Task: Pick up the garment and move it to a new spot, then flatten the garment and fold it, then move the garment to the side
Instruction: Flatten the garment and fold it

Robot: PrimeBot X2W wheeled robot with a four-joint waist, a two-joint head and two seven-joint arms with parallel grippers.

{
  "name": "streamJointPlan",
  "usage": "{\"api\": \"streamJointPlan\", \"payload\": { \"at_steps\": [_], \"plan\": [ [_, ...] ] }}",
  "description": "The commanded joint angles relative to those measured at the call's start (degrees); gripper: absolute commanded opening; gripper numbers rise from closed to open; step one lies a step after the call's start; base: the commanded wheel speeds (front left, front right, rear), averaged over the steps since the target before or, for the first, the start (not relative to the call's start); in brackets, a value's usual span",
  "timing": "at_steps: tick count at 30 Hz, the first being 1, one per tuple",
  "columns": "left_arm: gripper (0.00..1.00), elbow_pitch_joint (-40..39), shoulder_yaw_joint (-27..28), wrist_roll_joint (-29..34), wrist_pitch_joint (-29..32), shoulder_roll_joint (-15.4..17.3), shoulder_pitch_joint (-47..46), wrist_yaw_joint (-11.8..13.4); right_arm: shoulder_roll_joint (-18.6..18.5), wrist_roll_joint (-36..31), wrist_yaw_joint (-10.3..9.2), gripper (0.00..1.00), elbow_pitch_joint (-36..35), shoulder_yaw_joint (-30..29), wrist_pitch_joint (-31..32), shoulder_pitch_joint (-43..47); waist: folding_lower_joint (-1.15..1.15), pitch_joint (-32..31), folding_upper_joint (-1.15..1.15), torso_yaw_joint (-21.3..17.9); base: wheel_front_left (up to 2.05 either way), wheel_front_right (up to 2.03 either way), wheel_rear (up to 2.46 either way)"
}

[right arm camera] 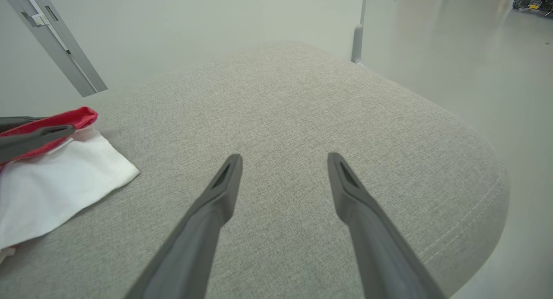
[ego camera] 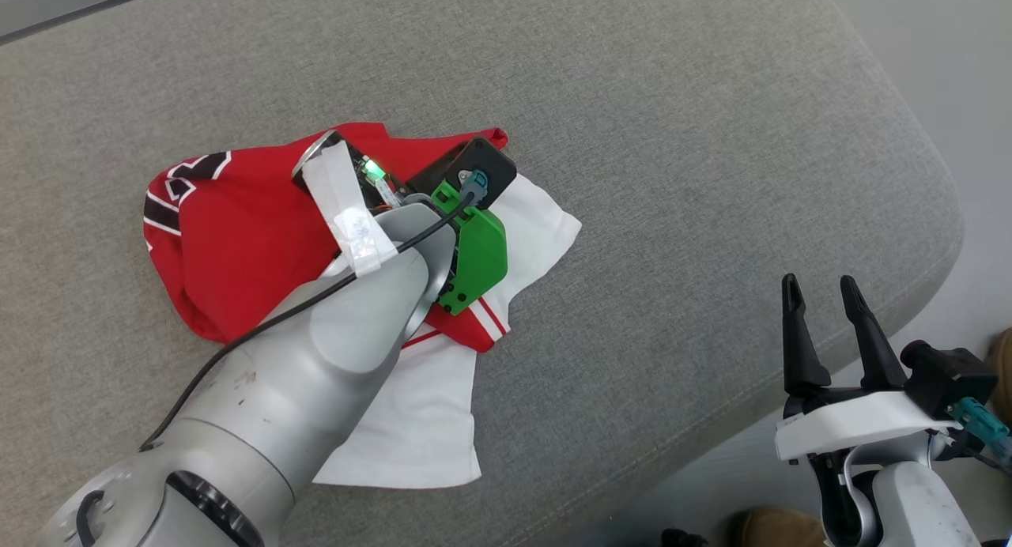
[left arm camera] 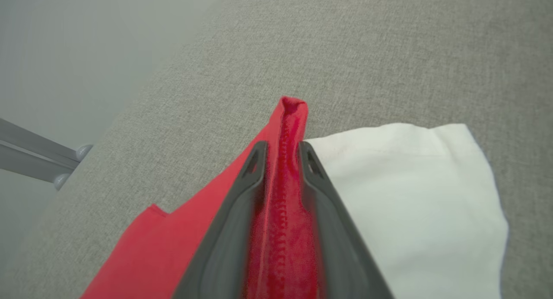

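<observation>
On the grey cushion (ego camera: pixel 632 96), the left gripper (left arm camera: pixel 281 147) pinches only a red seam of the jersey (ego camera: pixel 237 247), which could slip free on lifting; the right gripper (ego camera: pixel 818 286) stands open.

Head camera looks down; both low wrist cameras share the garment (ego camera: pixel 237 247).

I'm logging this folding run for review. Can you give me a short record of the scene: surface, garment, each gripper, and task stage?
surface: grey cushion
garment: red and white, crumpled, lying on the cushion
left gripper: fingers closed on a red folded edge of the garment
right gripper: fingers open, nothing between them, off to the garment's right and apart from it
task stage: garment gripped, not yet flattened or folded
</observation>
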Motion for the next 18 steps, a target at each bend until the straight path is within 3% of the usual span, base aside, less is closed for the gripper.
{"api": "streamJointPlan", "payload": {
  "at_steps": [1, 13, 18],
  "plan": [
    [0.00, 0.50, -0.33, -0.26, -0.26, 0.34, -0.62, -0.39, 0.04, -0.48, -0.06, 1.00, 0.02, -0.19, -0.18, -0.52, 0.00, -0.40, 0.00, 0.48, 0.00, 0.00, 0.00],
    [0.00, -5.84, 3.25, -8.42, -8.53, 0.33, -5.79, 2.20, 0.02, -1.98, -0.07, 1.00, 0.13, -1.58, -0.18, 0.93, 0.00, -3.34, 0.00, 3.85, 0.00, 0.00, 0.00],
    [0.00, -10.48, 9.65, -14.83, -13.16, 1.04, -7.19, 0.50, -0.02, -3.13, -0.07, 1.00, 0.11, -3.70, -0.18, 2.86, 0.00, -6.47, 0.00, 5.79, 0.00, 0.00, 0.00]
  ]
}}
